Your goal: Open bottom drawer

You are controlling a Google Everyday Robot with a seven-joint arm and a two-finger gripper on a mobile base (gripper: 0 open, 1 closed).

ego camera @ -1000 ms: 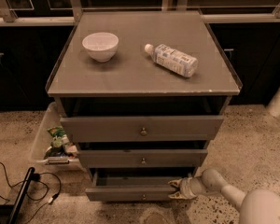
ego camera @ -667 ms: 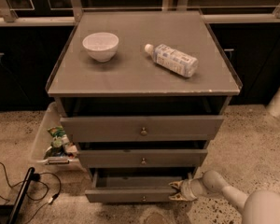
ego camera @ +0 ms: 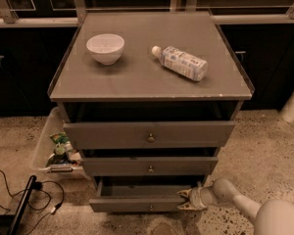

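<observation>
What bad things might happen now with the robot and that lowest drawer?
The gripper sits at the right end of the bottom drawer, away from its centre knob, so pulling there may skew and jam it. The bottle lies on its side on the cabinet top; a jolt might set it rolling.

The gripper [ego camera: 187, 199] is hiding the right corner of the bottom drawer [ego camera: 132, 204], its arm [ego camera: 242, 208] running off the lower edge.

bottom drawer [ego camera: 132, 204]: was matt grey, with a shiny metal knob [ego camera: 151, 208]
gripper [ego camera: 185, 200]: looked smooth and pale, at that drawer's right front corner
bowl [ego camera: 105, 48]: was glossy white
</observation>
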